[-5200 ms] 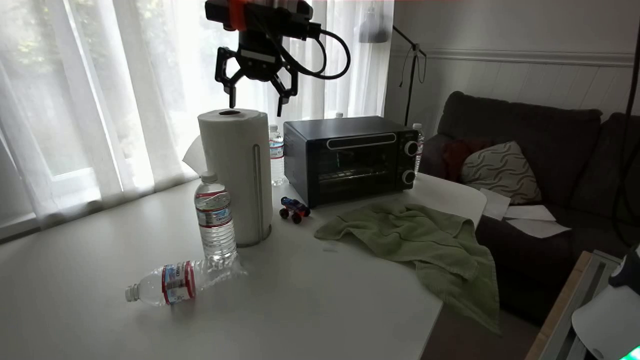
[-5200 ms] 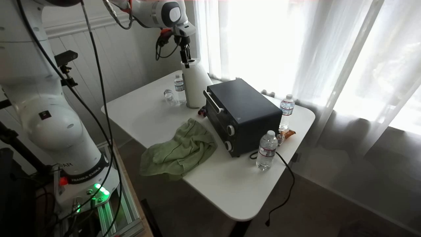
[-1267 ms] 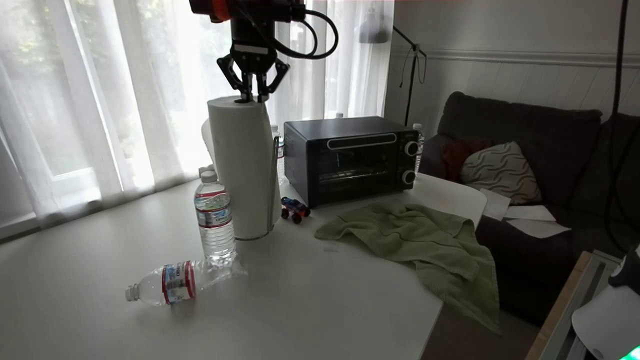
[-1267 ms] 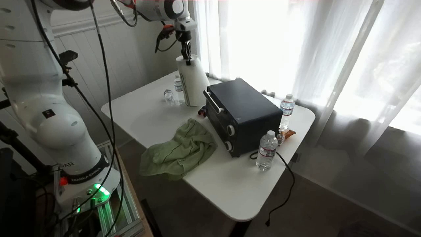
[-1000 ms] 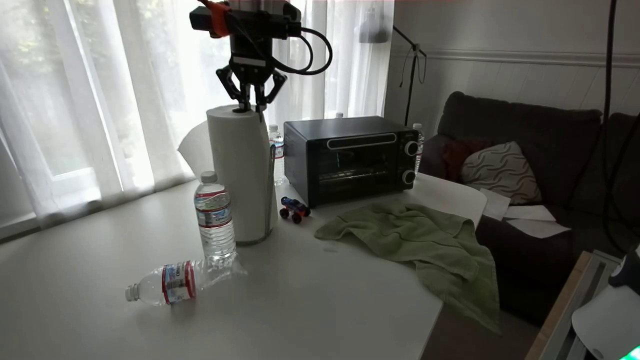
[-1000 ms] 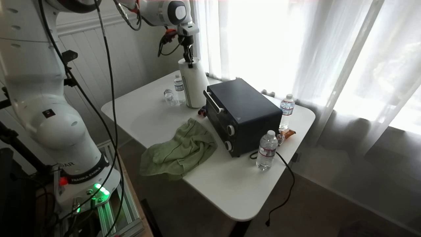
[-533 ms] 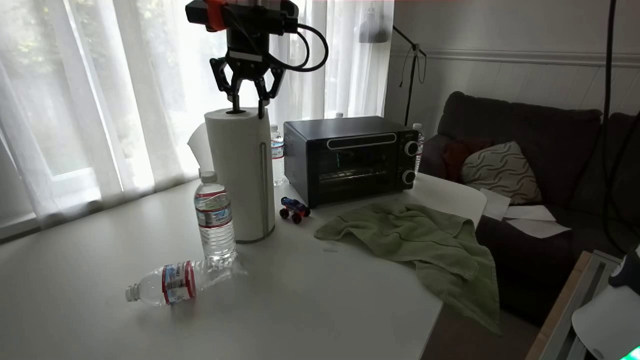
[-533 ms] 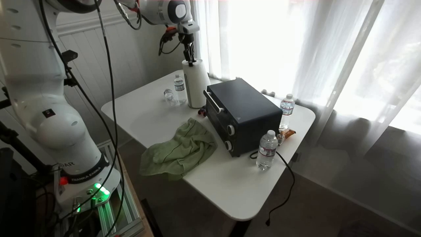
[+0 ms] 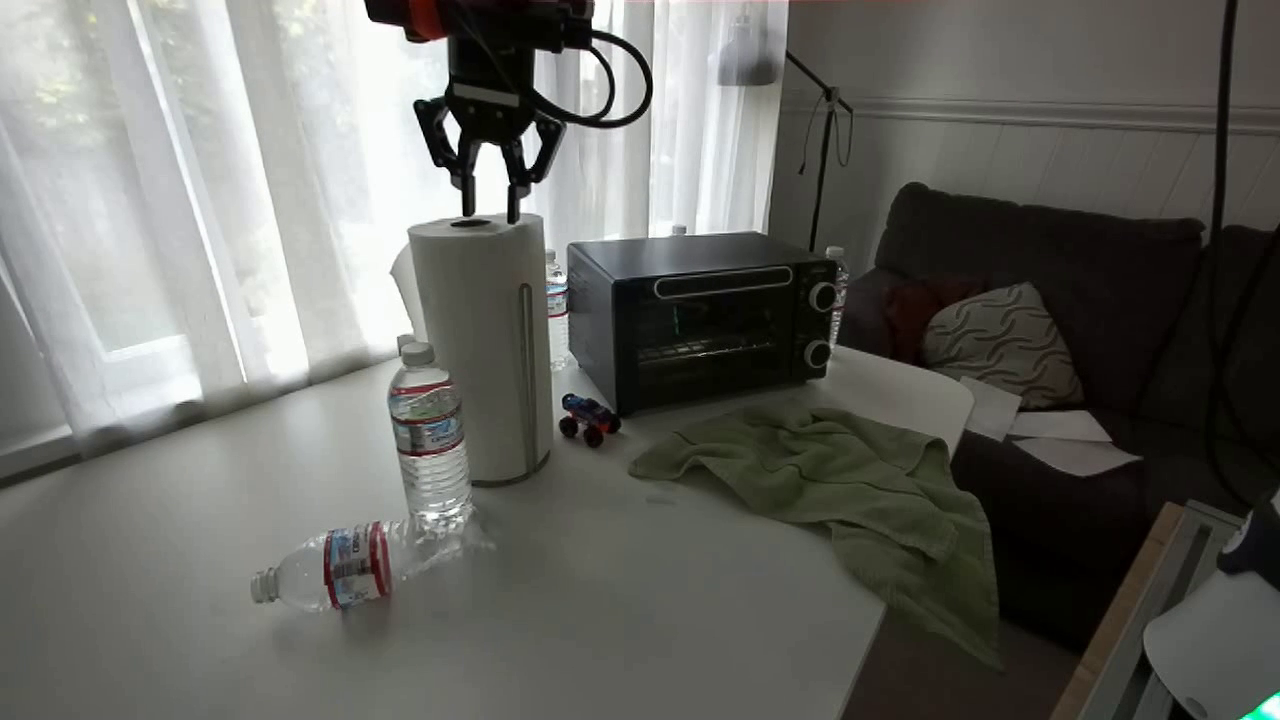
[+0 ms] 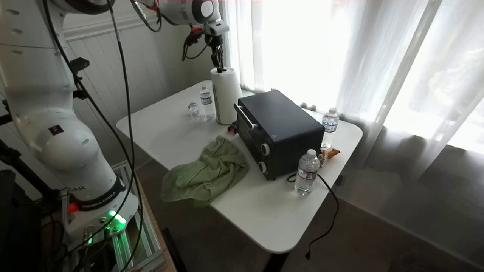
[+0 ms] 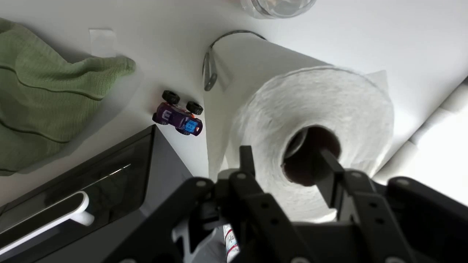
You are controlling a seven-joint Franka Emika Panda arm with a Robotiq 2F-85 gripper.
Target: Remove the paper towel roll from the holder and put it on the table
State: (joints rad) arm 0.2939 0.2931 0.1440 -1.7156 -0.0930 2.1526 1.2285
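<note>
The white paper towel roll (image 9: 475,350) stands upright in the thin wire holder (image 9: 527,370), on the pale table (image 9: 640,600). The holder's side wire (image 11: 210,71) runs alongside the roll, with part of the base ring at its foot; any centre rod is hidden. Just above the roll's top, my gripper (image 9: 491,216) has its jaws partly spread, holding nothing. In the wrist view one fingertip of the gripper (image 11: 285,150) lies over the dark core opening and the other over the roll's outer rim. Whether the first dips into the core I cannot tell.
A water bottle (image 9: 430,435) stands close by the roll, with another bottle (image 9: 355,567) lying in front. A toy truck (image 9: 589,420) and the black toaster oven (image 9: 700,320) are beside it. A green towel (image 10: 206,172) hangs over the table edge.
The jaws, narrow around the roll's top edge a second ago, have spread and risen slightly. The roll, which leaned earlier, now stands straighter, its side wire close against it.
</note>
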